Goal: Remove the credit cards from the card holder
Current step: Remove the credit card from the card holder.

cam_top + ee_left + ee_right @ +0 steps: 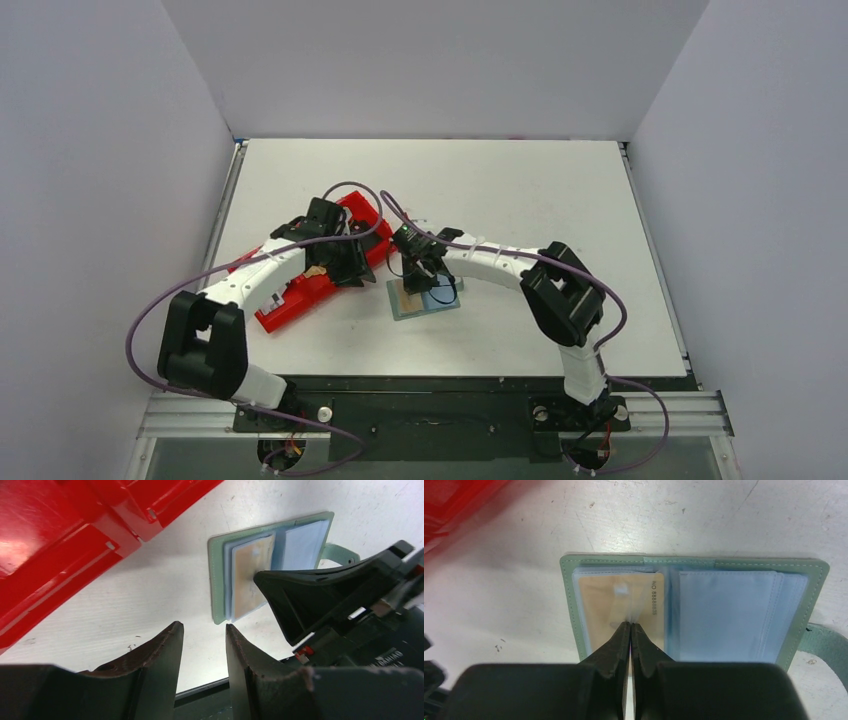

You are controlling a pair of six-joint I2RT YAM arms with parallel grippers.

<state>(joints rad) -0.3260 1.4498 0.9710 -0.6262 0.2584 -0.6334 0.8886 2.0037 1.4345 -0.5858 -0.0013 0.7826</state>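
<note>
Jaws of right end effector [630,625] meet over tan credit card [599,600].

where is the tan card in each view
top external: tan card just below centre, in the open card holder.
left wrist: upper centre-right, in the holder's left half.
right wrist: left of centre, at the shut right gripper's tips.
shared landmark: red tray, left of the holder everywhere.

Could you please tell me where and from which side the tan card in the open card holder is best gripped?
Probably the edge by the centre fold, bearing the printed number. The tan card lies flat in the card holder, so only an edge can be pinched, and that one looks least covered. Come in low from the fold side.
</note>
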